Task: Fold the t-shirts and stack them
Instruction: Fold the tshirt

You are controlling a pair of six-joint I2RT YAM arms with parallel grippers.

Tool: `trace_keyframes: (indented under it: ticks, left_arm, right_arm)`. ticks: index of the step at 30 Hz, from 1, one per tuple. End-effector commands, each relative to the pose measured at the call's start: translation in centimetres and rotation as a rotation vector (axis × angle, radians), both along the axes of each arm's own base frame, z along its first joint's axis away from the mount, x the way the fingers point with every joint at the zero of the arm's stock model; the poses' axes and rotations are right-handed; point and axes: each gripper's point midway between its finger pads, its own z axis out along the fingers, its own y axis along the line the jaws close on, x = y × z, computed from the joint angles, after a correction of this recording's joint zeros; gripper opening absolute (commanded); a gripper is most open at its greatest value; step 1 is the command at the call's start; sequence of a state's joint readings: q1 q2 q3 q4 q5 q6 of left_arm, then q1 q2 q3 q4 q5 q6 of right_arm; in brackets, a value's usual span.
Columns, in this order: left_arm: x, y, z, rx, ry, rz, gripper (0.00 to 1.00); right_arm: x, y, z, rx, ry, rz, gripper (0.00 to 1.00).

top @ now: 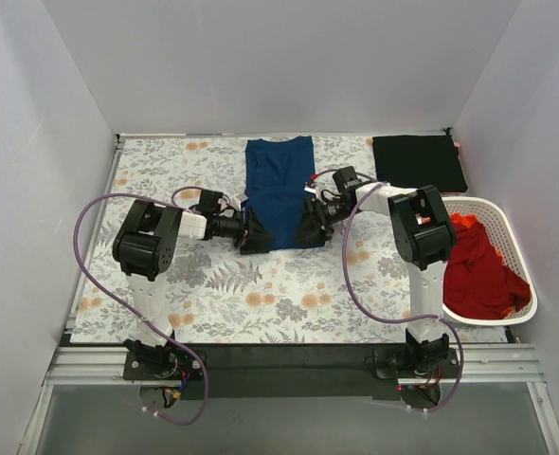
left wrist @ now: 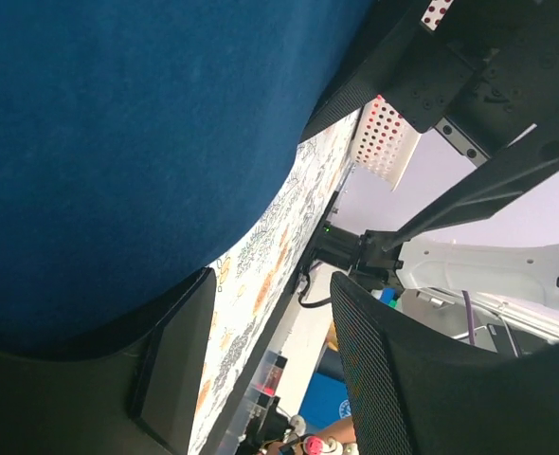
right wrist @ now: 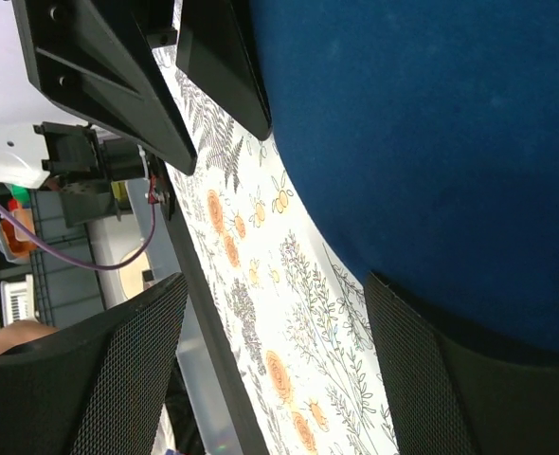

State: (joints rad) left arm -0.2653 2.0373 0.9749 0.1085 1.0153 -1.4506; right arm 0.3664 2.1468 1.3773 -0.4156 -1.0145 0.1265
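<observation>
The floral-patterned cloth cover (top: pixel 261 294) is spread flat over the surface, printed with ferns and orange blossoms. On it, the navy blue soft cloth t-shirt (top: pixel 278 185) is laid out as a long smooth rectangle, its plain matte side up.

At the near left corner of that navy shirt the left gripper (top: pixel 253 234) is placed low against the cover. In its wrist view its jaws are seen parted, with bare floral cover between them. One black finger (left wrist: pixel 175 365) is tucked at the rounded navy hem, and the mesh-textured finger (left wrist: pixel 403 379) is held clear of the cloth. Nothing is pinched.

At the near right corner of the navy shirt the right gripper (top: pixel 310 230) is set likewise. Its jaws are spread wide, one mesh-textured pad (right wrist: pixel 109 379) stands away from the fabric and the other is at the navy edge. The shirt is released here too.

To the right of the navy shirt, a white slotted plastic basket (top: pixel 478 202) with rounded corners is seen, filled with a crumpled red t-shirt (top: pixel 483 275) and a glimpse of orange cloth (top: pixel 464 221).

Beyond the basket, level with the far end of the navy shirt, a black t-shirt (top: pixel 419 163) is laid folded into a neat flat square.
</observation>
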Motion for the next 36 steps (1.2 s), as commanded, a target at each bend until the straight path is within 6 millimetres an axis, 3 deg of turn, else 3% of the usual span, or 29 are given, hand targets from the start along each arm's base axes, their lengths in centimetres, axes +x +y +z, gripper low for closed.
trace_keyframes:
  ticks: [1, 5, 8, 12, 15, 16, 17, 20, 23, 27, 36]
  left_arm:
    - [0.2, 1.8, -2.7, 0.081, 0.043, 0.084, 0.52]
    - [-0.4, 2.9, -2.1, 0.045, 0.083, 0.095, 0.51]
    - [-0.7, 2.7, 0.9, -0.013, 0.025, 0.037, 0.51]
    - [-1.0, 2.5, 5.7, -0.053, -0.086, -0.036, 0.51]
    - [-0.1, 2.8, 8.3, -0.011, -0.260, -0.090, 0.48]
    - [-0.4, 3.4, 7.9, 0.051, -0.251, -0.092, 0.46]
    - [0.4, 3.8, 8.2, 0.097, -0.383, -0.133, 0.44]
    - [1.3, 5.3, 7.8, 0.243, -0.532, -0.168, 0.38]
    - [2.2, 6.4, 7.5, 0.354, -0.758, -0.259, 0.34]
    - [1.8, 6.7, 5.8, 0.429, -0.998, -0.429, 0.30]
    - [1.0, 6.3, 4.4, 0.439, -1.026, -0.498, 0.31]
  right_arm:
    - [0.6, -3.4, -5.8, -0.211, 0.003, -0.085, 0.83]
    - [0.3, -4.1, -4.9, -0.177, 0.021, -0.094, 0.80]
    - [0.3, -4.0, -1.5, -0.091, -0.018, -0.075, 0.79]
    - [0.7, -3.9, 4.6, 0.014, -0.214, 0.004, 0.77]
    - [0.7, -4.7, 6.5, -0.019, -0.342, 0.052, 0.72]
    - [1.0, -5.2, 6.4, -0.041, -0.440, 0.100, 0.69]
    - [1.2, -6.1, 5.8, -0.106, -0.482, 0.115, 0.67]
    - [2.9, -8.1, 5.4, -0.234, -0.701, 0.198, 0.58]
    - [3.7, -8.8, 4.6, -0.327, -0.881, 0.318, 0.51]
    - [3.8, -7.3, 3.8, -0.347, -1.111, 0.463, 0.47]
    - [2.2, -4.4, 2.1, -0.317, -1.318, 0.642, 0.49]
